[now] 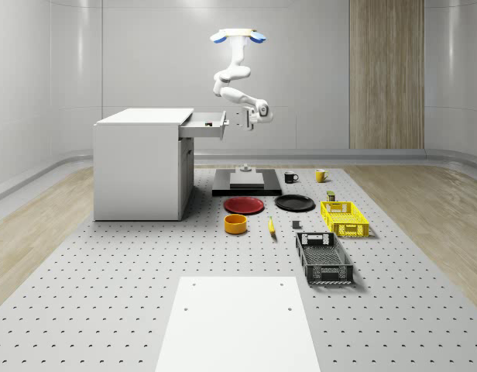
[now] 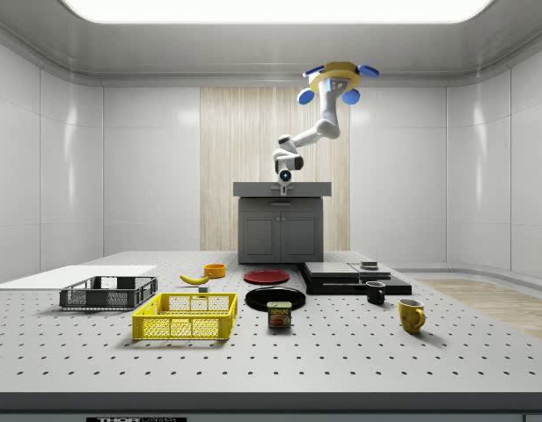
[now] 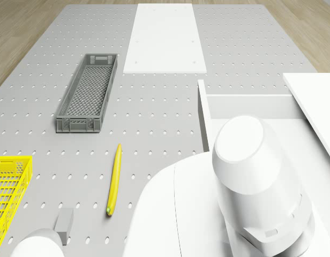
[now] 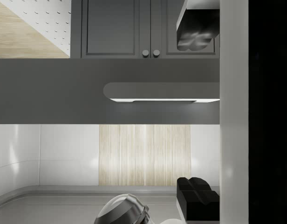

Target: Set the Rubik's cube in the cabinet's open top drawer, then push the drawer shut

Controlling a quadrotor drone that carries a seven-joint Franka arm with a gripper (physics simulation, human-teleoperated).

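Fingers of the pincer [image 4: 195, 112] stand apart with nothing between them, squarely facing the top drawer [image 1: 204, 124] front and its handle [image 4: 162, 93]. The drone [image 1: 237, 36] hovers high, just off the drawer's pulled-out end. A small dark shape inside, probably the Rubik's cube [image 1: 210, 122], lies beyond the pincer toward the cabinet [image 1: 138, 167], so the closing push likely runs that way.

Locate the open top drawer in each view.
Whole-scene view: top drawer juts from the cabinet toward that view's right.
Side view: drawer front spans the cabinet's top, behind the gripper.
Drone view: drawer, white, beside the arm.
Wrist view: drawer front, dark band with handle slot.
Shared landmark: the cabinet; the drone hovers above the drawer's front.
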